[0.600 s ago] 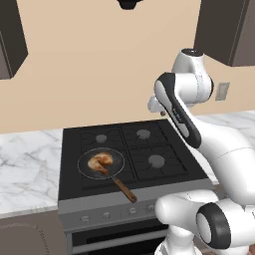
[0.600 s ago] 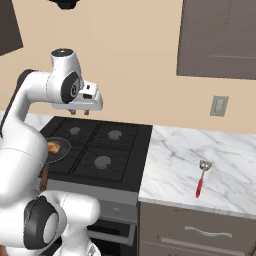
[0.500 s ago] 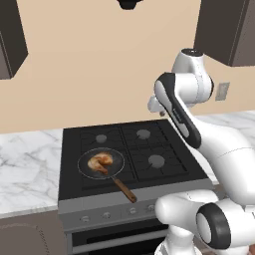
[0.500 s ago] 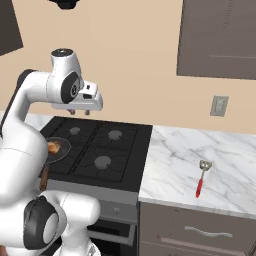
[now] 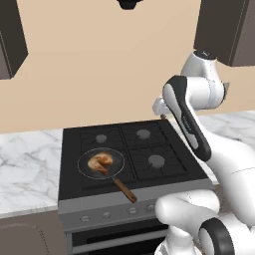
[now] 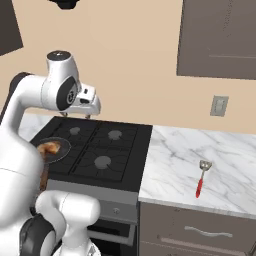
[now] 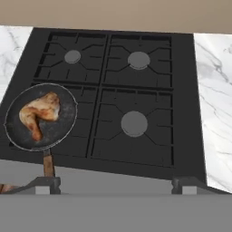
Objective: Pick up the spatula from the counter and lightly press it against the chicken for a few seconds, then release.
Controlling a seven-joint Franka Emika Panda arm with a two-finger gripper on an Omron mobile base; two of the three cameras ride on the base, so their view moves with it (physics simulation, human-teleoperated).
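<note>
You haven't started: your gripper (image 6: 78, 115) hangs spread and empty over the stove (image 6: 131, 167). The spatula (image 6: 201, 178) lies untouched on the right counter (image 6: 230, 155), well apart. The chicken (image 7: 40, 112) waits in the pan (image 7: 60, 132).

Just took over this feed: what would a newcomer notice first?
The chicken leg in the dark pan on the front-left burner of the stove stands out. The red-handled spatula lies alone on the marble counter to the right, while the open gripper hangs above the stove, far from the spatula.
</note>
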